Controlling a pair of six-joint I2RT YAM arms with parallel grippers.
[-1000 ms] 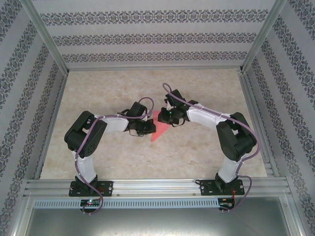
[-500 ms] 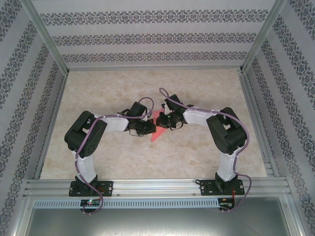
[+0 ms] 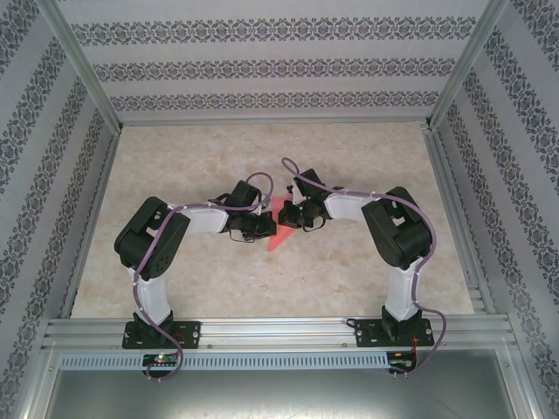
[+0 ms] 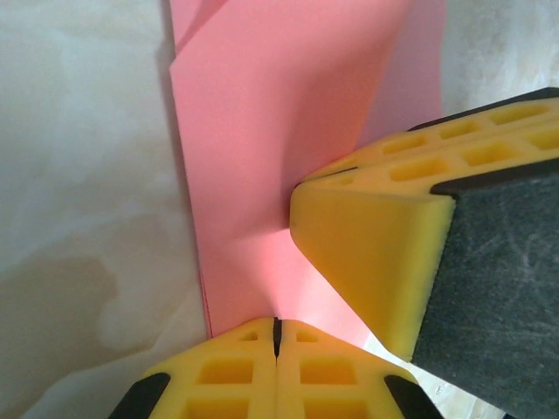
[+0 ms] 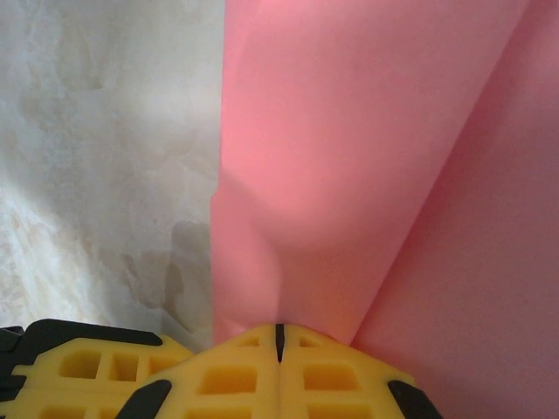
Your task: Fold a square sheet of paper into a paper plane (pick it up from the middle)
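Left gripper [image 4: 277, 333] and right gripper [image 5: 279, 336], jaws both closed or nearly so, tips down on the folded pink paper [image 5: 349, 131] at the table's [image 3: 201, 279] middle.

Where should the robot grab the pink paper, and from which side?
Probably at the long crease in the middle of the pink paper, pinched from straight above. The rest lies flat on the table, so its thin edges give little to catch. The crease seems to lift slightly, and holding it there keeps both halves balanced.
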